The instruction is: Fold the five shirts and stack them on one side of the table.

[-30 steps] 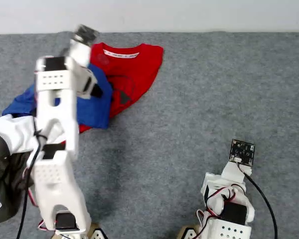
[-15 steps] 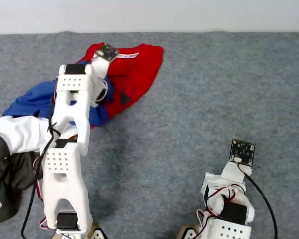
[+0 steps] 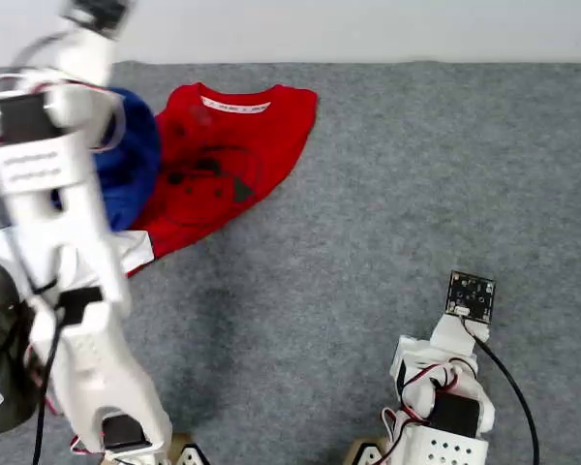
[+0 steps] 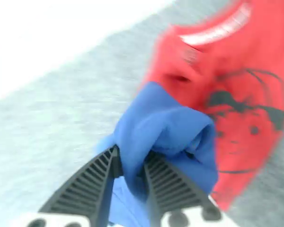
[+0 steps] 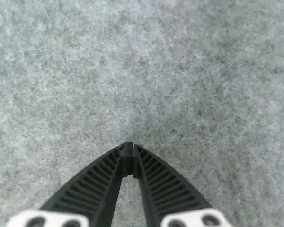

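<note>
- One blue shirt (image 4: 170, 137), clamped in the left gripper (image 4: 131, 163), has lifted off the red shirt (image 3: 223, 165), now uncovered.
- Right gripper (image 5: 130, 165) fingers together; folding does not look ready to start.

Robotics lab test setup: grey felt-covered counter (image 3: 368, 194) against a plain white wall (image 3: 368, 29); left arm (image 3: 73, 291) and right arm (image 3: 441, 417) of white plastic, the latter with exposed wiring (image 3: 431, 380) and a bare circuit board (image 3: 471, 295)
</note>
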Motion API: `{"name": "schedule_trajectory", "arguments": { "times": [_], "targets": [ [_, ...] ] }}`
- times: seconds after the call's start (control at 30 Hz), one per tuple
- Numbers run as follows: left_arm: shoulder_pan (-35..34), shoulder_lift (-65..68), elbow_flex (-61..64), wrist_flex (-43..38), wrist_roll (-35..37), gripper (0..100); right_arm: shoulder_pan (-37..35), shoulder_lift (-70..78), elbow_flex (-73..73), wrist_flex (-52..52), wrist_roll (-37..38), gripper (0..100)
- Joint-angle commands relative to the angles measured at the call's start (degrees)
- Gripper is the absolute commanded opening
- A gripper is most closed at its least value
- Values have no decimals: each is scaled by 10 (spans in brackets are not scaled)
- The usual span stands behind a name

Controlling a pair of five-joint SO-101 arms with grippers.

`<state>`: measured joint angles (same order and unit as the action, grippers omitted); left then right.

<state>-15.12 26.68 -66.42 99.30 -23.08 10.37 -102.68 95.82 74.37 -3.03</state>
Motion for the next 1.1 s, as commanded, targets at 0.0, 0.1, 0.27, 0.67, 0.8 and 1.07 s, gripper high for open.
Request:
{"name": "schedule_trajectory", "arguments": {
  "times": [0.0,0.1,0.27,0.67,0.8,1.07],
  "targets": [
    [-61,-109,-22,13,-7,4,8,-7,7,2,-4,11],
    [-126,-158,-22,12,-8,4,8,-7,7,2,-4,11],
    [-256,-215,-23,11,-8,5,8,-7,7,2,-4,11],
    [-441,-149,-22,12,-9,11,8,-7,7,2,-4,11],
    [-445,-130,-22,12,-64,126,8,-7,7,2,-4,11],
    [-452,-133,-26,12,-86,280,8,-7,7,2,-4,11]
  ]
}}
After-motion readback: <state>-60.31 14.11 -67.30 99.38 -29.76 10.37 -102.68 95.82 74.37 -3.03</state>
